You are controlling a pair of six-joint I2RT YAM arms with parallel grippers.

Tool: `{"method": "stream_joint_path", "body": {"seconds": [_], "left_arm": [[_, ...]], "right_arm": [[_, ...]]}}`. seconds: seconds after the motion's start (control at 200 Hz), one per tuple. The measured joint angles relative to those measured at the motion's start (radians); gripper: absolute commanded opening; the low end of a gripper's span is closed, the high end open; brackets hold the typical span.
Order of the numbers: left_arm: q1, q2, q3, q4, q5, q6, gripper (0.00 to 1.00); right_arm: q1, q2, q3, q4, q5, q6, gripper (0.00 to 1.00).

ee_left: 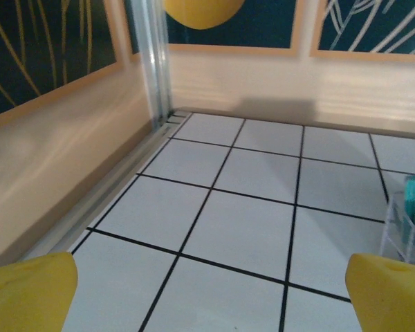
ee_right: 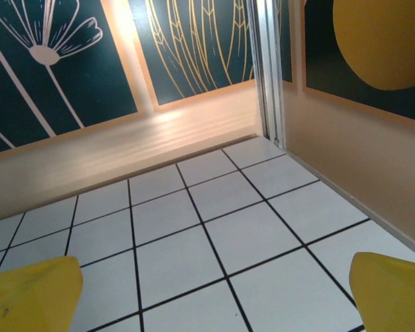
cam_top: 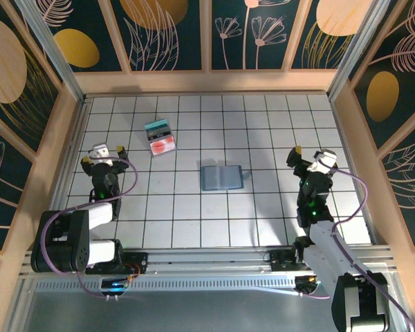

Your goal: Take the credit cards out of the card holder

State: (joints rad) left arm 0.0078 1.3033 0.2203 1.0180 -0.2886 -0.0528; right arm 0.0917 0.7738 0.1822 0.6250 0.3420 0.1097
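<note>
Shows the card holder (cam_top: 221,177) lying open and flat at the middle of the table (cam_top: 263,228). Places the left gripper (cam_top: 104,153) at its 9 o'clock and the right gripper (cam_top: 311,158) at 3 o'clock, both well apart from it, fingers spread wide, empty. Puts a teal and red-pink card pile (cam_top: 160,137) at 10 o'clock.

Both arms have black joints and white shells. The left arm (cam_top: 97,211) rises from a bulky black base, and the right arm (cam_top: 325,242) has a long white lower link. A thin purple cable (cam_top: 133,173) loops beside the left arm, and a second purple cable (cam_top: 363,183) trails from the right. A small green light (cam_top: 308,205) glows on the right arm. The left gripper (cam_top: 102,153) and right gripper (cam_top: 312,155) have white bodies, and their fingertips (ee_left: 28,294) are rounded, matte and yellow.
</note>
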Motion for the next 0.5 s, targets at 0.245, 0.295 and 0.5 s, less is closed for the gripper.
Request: {"method": "stream_joint_path", "body": {"seconds": [0.245, 0.295, 0.5], "left_arm": [[0.000, -0.005, -0.029, 0.040, 0.105, -0.008, 0.99], [0.000, -0.005, -0.032, 0.054, 0.114, -0.008, 0.99], [0.000, 0.027, -0.032, 0.128, 0.203, -0.007, 0.99]], "right_arm": [[-0.006, 0.049, 0.000, 0.050, -0.015, 0.000, 0.99], [-0.006, 0.056, -0.001, 0.060, -0.020, 0.000, 0.99], [-0.008, 0.081, -0.002, 0.094, -0.031, 0.000, 0.99]]}}
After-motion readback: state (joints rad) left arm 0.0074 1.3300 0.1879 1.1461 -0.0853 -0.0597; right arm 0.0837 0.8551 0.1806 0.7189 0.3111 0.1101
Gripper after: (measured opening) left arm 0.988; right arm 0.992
